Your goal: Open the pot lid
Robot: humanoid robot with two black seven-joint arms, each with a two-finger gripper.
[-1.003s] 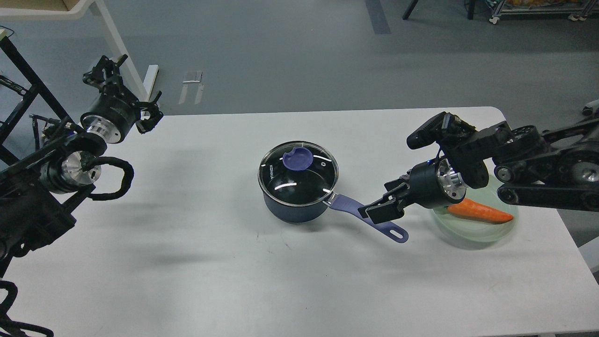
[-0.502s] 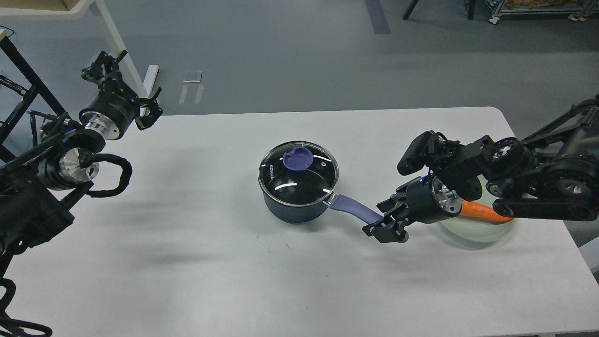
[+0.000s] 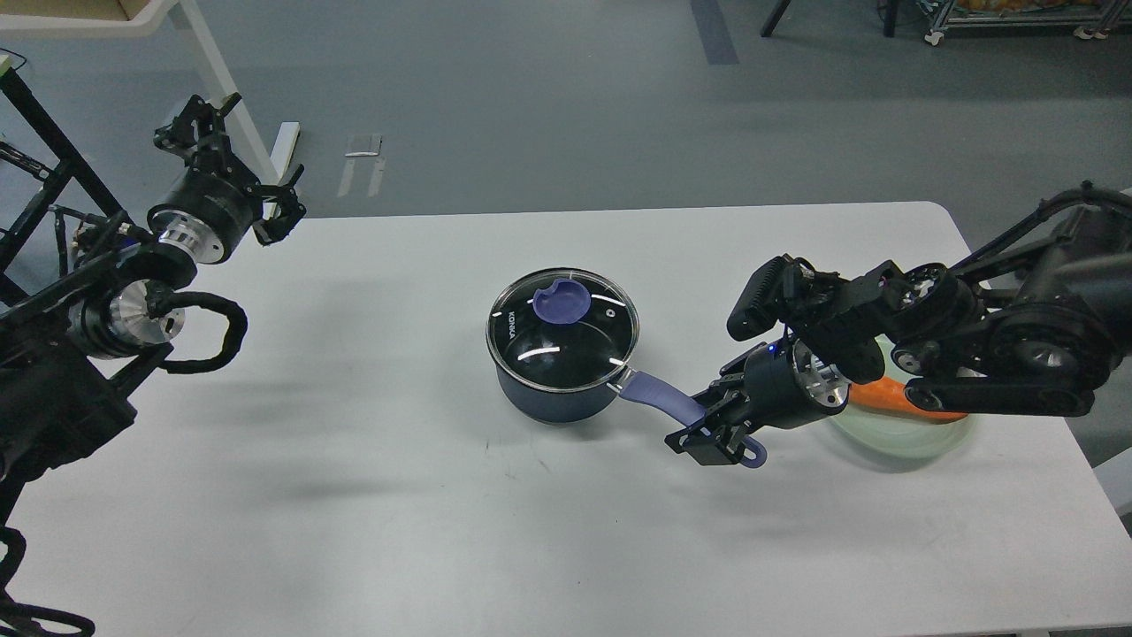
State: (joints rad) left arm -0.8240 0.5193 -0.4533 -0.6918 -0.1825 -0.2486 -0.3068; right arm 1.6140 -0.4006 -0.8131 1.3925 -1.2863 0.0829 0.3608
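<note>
Two arms reach over the white worktop (image 3: pixel 371 495). At 4 o'clock of the pot (image 3: pixel 559 389), the right gripper (image 3: pixel 707 435) has its fingers around the end of the purple handle (image 3: pixel 659 398); if they pinch it, I cannot tell. The pot stands mid-worktop, the lid (image 3: pixel 562 330) on it. At 10 o'clock, well apart, the left gripper (image 3: pixel 232 157) has spread fingers, holding nothing.

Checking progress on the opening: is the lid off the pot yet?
No, the lid sits flat on the pot, its rim all around the pot's mouth.
</note>
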